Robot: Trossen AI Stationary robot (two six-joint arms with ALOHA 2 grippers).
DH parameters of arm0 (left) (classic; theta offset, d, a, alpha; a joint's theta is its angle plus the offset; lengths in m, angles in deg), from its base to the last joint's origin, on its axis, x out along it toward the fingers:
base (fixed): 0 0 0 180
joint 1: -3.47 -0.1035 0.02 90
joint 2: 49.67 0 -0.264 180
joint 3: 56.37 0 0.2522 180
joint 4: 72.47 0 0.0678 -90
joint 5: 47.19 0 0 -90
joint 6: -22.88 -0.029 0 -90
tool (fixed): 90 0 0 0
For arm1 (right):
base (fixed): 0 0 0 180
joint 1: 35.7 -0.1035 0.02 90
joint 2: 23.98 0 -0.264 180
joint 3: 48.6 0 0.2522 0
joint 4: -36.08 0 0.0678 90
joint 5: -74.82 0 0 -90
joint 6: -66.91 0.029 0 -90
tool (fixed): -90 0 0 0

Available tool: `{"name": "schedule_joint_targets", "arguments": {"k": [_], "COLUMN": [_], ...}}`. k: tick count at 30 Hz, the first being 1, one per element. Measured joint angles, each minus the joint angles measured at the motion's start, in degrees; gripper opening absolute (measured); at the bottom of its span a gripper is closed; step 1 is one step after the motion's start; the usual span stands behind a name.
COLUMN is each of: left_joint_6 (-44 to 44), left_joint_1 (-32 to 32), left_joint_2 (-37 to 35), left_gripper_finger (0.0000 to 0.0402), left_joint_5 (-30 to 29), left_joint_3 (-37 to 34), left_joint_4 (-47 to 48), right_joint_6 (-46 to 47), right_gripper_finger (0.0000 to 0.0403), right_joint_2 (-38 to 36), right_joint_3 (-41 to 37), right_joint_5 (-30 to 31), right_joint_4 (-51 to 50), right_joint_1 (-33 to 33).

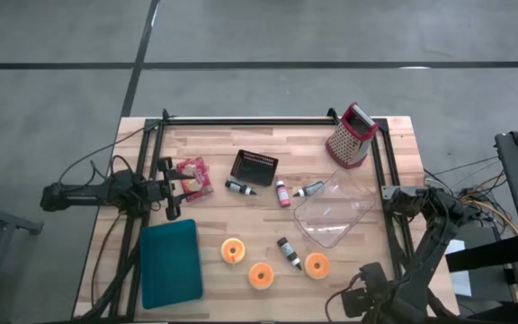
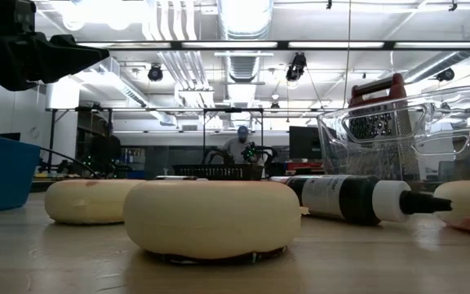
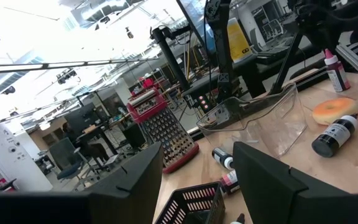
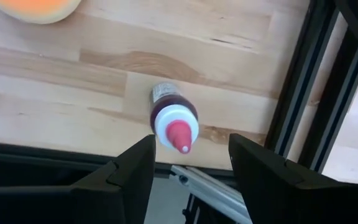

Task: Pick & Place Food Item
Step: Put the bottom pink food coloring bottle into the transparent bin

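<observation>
Three orange ring-shaped donuts (image 1: pixel 232 250) (image 1: pixel 261 274) (image 1: pixel 317 265) lie flat on the wooden table near its front edge. In the low view they show as pale rings (image 2: pixel 212 216). My right gripper (image 4: pixel 191 149) hangs open at the front right corner (image 1: pixel 360 301), pointing down. It stands above a small upright bottle with a red tip (image 4: pixel 174 121) and touches nothing. The edge of one donut (image 4: pixel 39 7) shows beyond that bottle. My left gripper (image 1: pixel 176 191) waits open at the table's left side, its fingers level (image 3: pixel 197 180).
A clear plastic container (image 1: pixel 335 209), a red grater (image 1: pixel 351 137), a black basket (image 1: pixel 254 166) and a snack packet (image 1: pixel 194 177) stand farther back. Several small bottles (image 1: pixel 282 193) (image 1: pixel 289 252) lie between them. A teal tray (image 1: pixel 170 261) sits front left. A black frame rail (image 4: pixel 303 93) borders the table.
</observation>
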Motion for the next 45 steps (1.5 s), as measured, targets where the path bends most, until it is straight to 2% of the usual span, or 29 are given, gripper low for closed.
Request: {"name": "schedule_joint_targets", "arguments": {"k": [5,33,45], "left_joint_6": [0.0,0.0,0.0], "left_joint_1": [0.0,0.0,0.0], "left_joint_2": [0.0,0.0,0.0], "left_gripper_finger": [0.0200,0.0200,0.0200], "left_joint_5": [0.0,0.0,0.0], "left_joint_3": [0.0,0.0,0.0], "left_joint_4": [0.0,0.0,0.0], "right_joint_6": [0.0,0.0,-0.3], "right_gripper_finger": [0.0201,0.0201,0.0201], "right_joint_2": [0.1,0.2,2.3], "right_joint_3": [-2.4,-2.4,-2.5], "right_joint_5": [0.0,2.1,2.1], "right_joint_4": [2.4,2.8,3.8], "right_joint_1": [-0.6,-0.6,-0.6]}}
